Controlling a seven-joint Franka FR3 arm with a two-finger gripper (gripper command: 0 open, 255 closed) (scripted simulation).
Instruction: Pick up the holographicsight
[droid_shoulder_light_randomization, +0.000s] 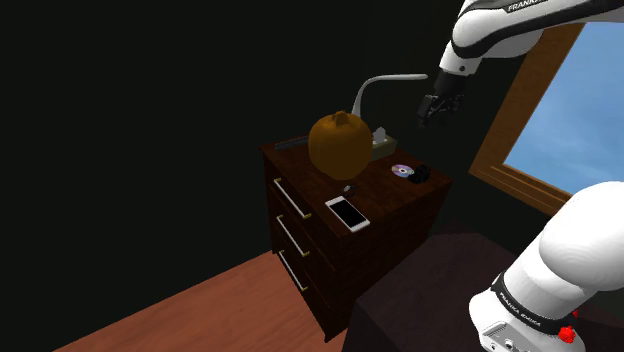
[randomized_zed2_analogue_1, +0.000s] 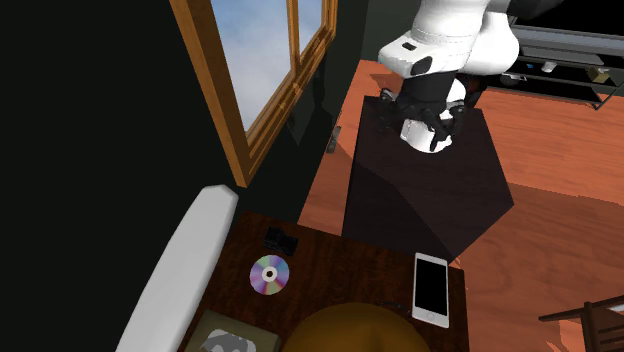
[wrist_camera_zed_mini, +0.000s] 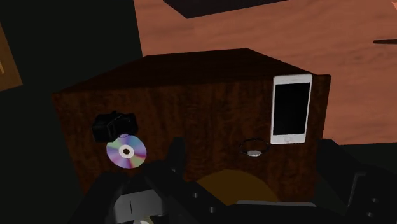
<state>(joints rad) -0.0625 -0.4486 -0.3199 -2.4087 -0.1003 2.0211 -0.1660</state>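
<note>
The black gripper (droid_shoulder_light_randomization: 433, 108) hangs at the upper right of the shoulder view, jaws apart and apparently empty, though the view is dim. Below it, on a dark wooden dresser (droid_shoulder_light_randomization: 390, 196), the small black holographic sight (droid_shoulder_light_randomization: 421, 176) sits just beside a shiny disc (droid_shoulder_light_randomization: 403, 170). A white phone (droid_shoulder_light_randomization: 347, 213) lies further left.

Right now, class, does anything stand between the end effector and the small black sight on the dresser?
Nothing visible does. The end effector hangs in open air over the dresser, higher than the sight. The disc lies beside the sight, and the orange pumpkin-like thing sits farther off.
</note>
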